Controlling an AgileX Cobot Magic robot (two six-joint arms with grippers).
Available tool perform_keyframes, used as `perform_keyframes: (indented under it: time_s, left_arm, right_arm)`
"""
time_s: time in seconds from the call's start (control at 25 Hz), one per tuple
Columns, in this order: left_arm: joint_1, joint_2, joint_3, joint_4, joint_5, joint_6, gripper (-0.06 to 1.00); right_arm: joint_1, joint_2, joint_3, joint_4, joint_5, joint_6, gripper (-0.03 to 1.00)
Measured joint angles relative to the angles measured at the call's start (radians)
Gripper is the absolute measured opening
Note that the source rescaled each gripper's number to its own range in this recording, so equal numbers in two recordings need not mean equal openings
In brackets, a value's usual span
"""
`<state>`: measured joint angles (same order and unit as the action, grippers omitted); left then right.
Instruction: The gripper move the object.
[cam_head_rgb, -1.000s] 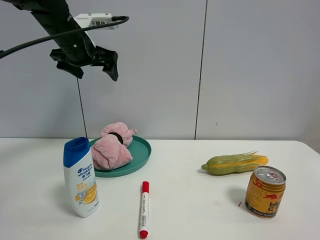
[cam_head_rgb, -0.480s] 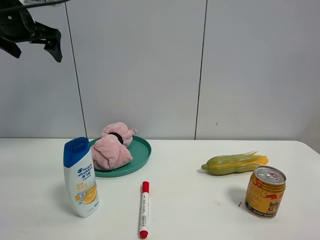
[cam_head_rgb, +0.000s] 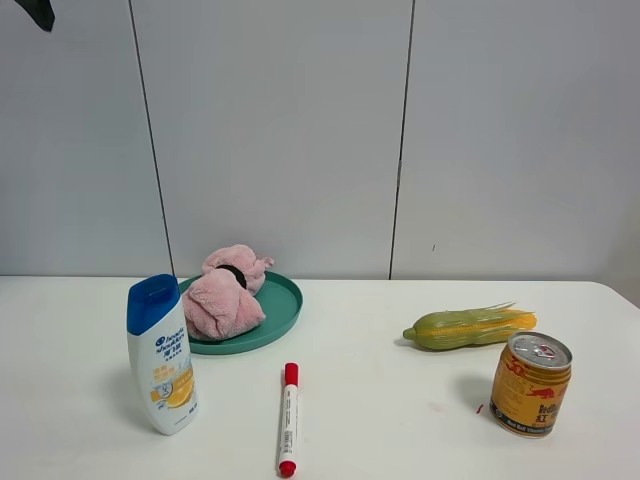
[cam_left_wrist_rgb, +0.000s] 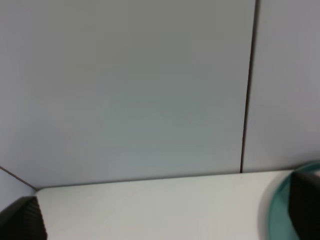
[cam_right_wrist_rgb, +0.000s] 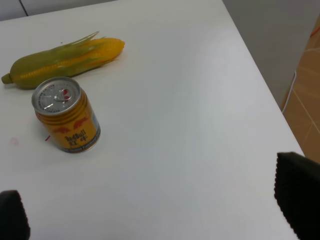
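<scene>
**Q:** State of the left claw (cam_left_wrist_rgb: 164, 212)?
**A:** Jaws spread wide, nothing between them. It is raised high above the bench (cam_head_rgb: 400, 420); only a black tip shows in the exterior view.

**Q:** Right claw (cam_right_wrist_rgb: 156, 205)?
**A:** Also wide open and empty, above the bench. The can (cam_right_wrist_rgb: 66, 116) and corn cob (cam_right_wrist_rgb: 62, 62) lie ahead of it.

**Q:** Location of the pink towel bundle (cam_head_rgb: 225, 295)?
**A:** Well below the left claw, resting on the teal plate (cam_head_rgb: 285, 305).

- Tall white blue-capped shampoo bottle (cam_head_rgb: 160, 355) stands just before fluffy pink towel bundle (cam_head_rgb: 222, 300) on round teal plate (cam_head_rgb: 285, 305).
- Bare white tabletop (cam_head_rgb: 370, 400) between red-white marker pen (cam_head_rgb: 288, 418) and green-yellow corn cob (cam_head_rgb: 470, 327).
</scene>
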<state>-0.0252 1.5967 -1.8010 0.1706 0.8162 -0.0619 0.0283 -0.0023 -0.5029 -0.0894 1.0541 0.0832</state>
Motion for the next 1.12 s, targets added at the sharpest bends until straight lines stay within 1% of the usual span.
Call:
perform_keyframes:
  time_s: [0.24, 0.4, 0.52, 0.68, 0.72, 0.88, 0.92, 1.12]
  left_arm:
    - [0.0, -0.127, 0.003, 0.017, 0.046, -0.003, 0.99]
    - [0.0, -0.228, 0.073, 0.055, 0.085, -0.004, 0.99]
    - [0.0, -0.316, 0.166, 0.06, 0.098, -0.007, 0.99]
    - [0.0, -0.46, 0.335, 0.06, 0.098, -0.007, 0.99]
    - [0.0, -0.46, 0.335, 0.06, 0.098, -0.007, 0.99]
    - [0.0, -0.607, 0.501, 0.06, 0.099, -0.023, 0.99]
    - [0.0, -0.678, 0.585, 0.06, 0.097, -0.043, 0.99]
    - [0.0, -0.871, 0.757, 0.038, 0.099, -0.053, 0.99]
  right_arm:
    - [0.0, 0.0, 0.0, 0.0, 0.0, 0.0, 1.0]
    - [0.0, 0.0, 0.0, 0.0, 0.0, 0.0, 1.0]
    - [0.0, 0.0, 0.0, 0.0, 0.0, 0.0, 1.0]
    - [0.0, 0.0, 0.0, 0.0, 0.0, 0.0, 1.0]
    - [0.0, 0.0, 0.0, 0.0, 0.0, 0.0, 1.0]
    - [0.0, 0.0, 0.0, 0.0, 0.0, 0.0, 1.0]
    - [0.0, 0.0, 0.0, 0.0, 0.0, 0.0, 1.0]
    - [0.0, 0.0, 0.0, 0.0, 0.0, 0.0, 1.0]
